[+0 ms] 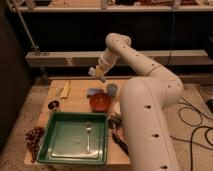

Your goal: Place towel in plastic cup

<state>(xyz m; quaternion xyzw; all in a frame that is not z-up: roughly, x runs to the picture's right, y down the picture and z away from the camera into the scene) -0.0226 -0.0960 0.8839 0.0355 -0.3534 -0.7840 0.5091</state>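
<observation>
A small blue towel lies crumpled on the wooden table, just behind a red bowl. A grey-blue plastic cup stands upright behind the bowl, to the right of the towel. My gripper hangs above the table's back edge, a little behind and above the towel and left of the cup. The white arm bends down over the table's right side and hides that part of it.
A green tray holding a fork fills the front of the table. A banana lies at the back left, with a small dark item near it. Grapes hang at the front left edge. Dark utensils lie right of the tray.
</observation>
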